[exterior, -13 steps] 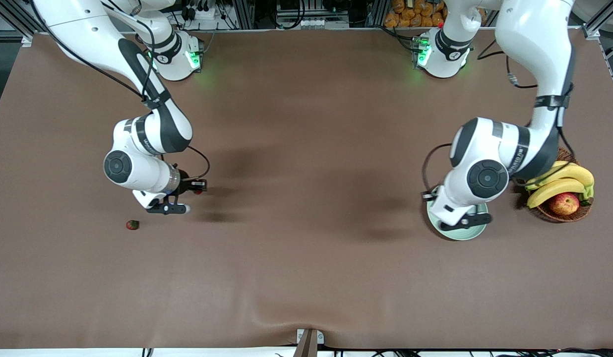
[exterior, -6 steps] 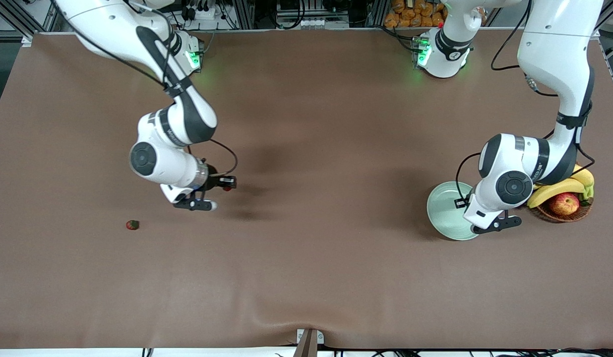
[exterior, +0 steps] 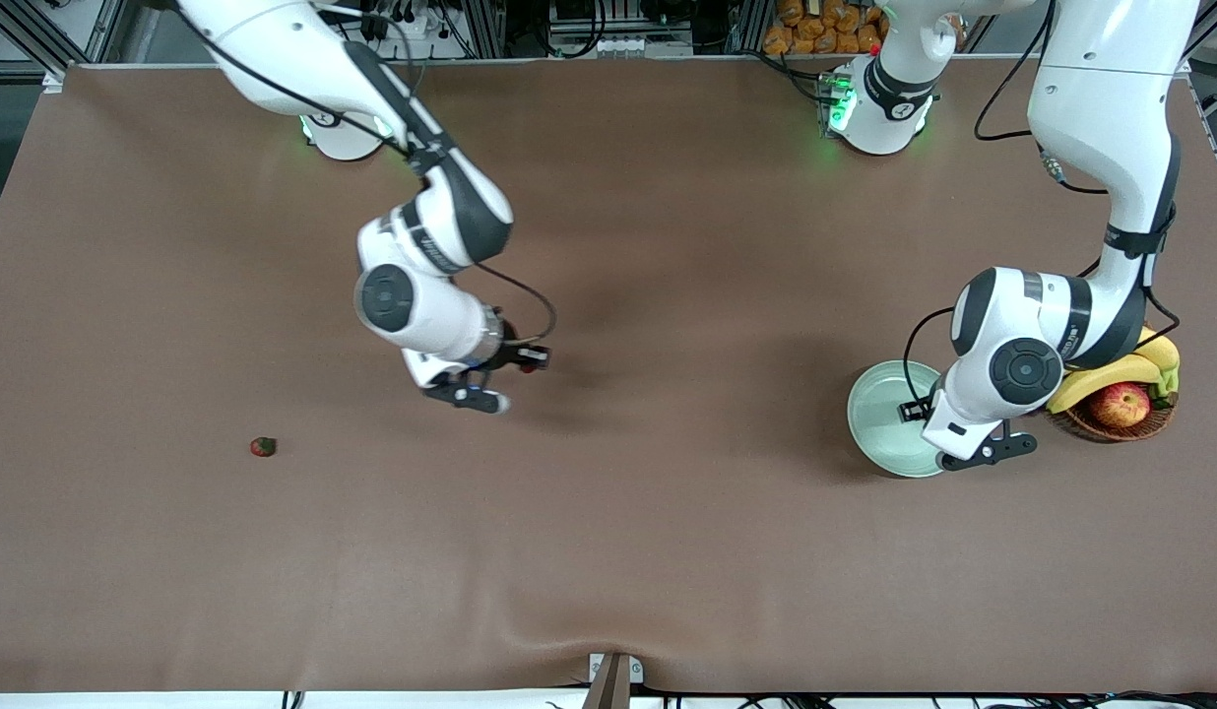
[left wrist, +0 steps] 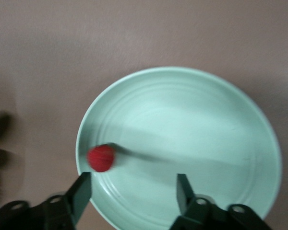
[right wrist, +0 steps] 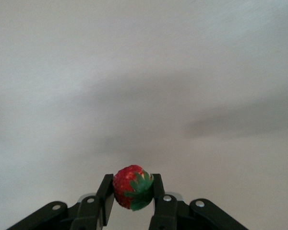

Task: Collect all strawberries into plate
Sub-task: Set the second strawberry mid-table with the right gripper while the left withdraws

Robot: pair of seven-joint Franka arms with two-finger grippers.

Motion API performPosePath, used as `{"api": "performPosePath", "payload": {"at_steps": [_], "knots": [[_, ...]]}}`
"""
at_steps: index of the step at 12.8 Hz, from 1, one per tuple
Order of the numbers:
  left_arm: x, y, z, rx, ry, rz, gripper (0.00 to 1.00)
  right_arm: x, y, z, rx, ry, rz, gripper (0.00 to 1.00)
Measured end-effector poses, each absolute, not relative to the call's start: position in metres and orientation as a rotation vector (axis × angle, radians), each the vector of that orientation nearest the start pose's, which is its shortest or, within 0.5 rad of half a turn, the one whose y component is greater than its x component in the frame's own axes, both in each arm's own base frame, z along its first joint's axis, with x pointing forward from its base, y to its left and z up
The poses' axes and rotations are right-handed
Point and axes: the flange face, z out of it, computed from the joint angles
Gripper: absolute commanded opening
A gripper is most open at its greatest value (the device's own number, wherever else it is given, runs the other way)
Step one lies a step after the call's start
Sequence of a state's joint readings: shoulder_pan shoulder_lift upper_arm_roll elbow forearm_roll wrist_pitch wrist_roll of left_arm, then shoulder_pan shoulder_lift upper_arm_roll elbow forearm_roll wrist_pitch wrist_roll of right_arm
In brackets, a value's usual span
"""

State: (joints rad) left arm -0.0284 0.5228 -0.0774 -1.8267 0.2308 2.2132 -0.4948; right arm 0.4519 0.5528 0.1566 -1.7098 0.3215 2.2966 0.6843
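A lone strawberry [exterior: 263, 447] lies on the brown table [exterior: 608, 551] toward the right arm's end, well apart from everything else and nearer the front camera than the right arm's wrist.

The right gripper [exterior: 505, 379] hangs in the air over bare table, between that berry and the middle of the table. Its fingers [right wrist: 105, 196] are pressed against a second strawberry [right wrist: 132, 187], pinching it from both sides; the right wrist view shows the red fruit with its green leafy cap sitting between the two black pads, with only plain table surface under it.

The pale green plate [exterior: 879, 418] rests on the table toward the left arm's end. In the left wrist view a third strawberry [left wrist: 101, 158] lies inside the plate [left wrist: 192, 120], close to its rim and touching the dish's floor.

The left gripper [left wrist: 133, 195] hovers over the edge of the plate, on the side toward the basket. Its fingers [left wrist: 80, 193] are spread apart and hold nothing.

Just beside the plate, at the left arm's end of the table, sits a brown wicker basket [exterior: 1111, 425] with bananas [exterior: 1111, 374] and an apple [exterior: 1120, 404] in it, partly covered by the left arm.
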Motion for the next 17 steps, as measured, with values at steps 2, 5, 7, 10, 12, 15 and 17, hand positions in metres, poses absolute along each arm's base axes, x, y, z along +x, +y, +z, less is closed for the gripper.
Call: {"api": "performPosePath", "payload": {"at_steps": [2,5,7,10,12,15,17], "knots": [[0.643,-0.061,0.262,-2.992,-0.423,0.073,1.0,0.557,0.416,0.269,-2.795,0.469,0.224,0.0],[0.652,-0.078,0.311,-3.057,-0.464,-0.02,1.0,0.551,0.442,0.242,-2.772,0.467,0.169,0.0],[0.654,-0.096,0.337,-3.078,-0.434,-0.052,1.0,0.544,0.461,0.225,-2.75,0.472,0.126,0.0],[0.662,-0.12,0.368,-3.114,-0.4,-0.096,1.0,0.532,0.504,0.209,-2.713,0.5,0.109,0.0],[0.664,-0.135,0.38,-3.172,-0.433,-0.09,1.0,0.53,0.519,0.197,-2.692,0.495,0.078,0.08],[0.666,-0.139,0.396,-3.215,-0.489,-0.04,1.0,0.53,0.523,0.179,-2.69,0.491,0.037,1.0],[0.665,-0.149,0.407,-3.217,-0.557,-0.015,1.0,0.53,0.524,0.177,-2.711,0.463,0.006,1.0]]}}
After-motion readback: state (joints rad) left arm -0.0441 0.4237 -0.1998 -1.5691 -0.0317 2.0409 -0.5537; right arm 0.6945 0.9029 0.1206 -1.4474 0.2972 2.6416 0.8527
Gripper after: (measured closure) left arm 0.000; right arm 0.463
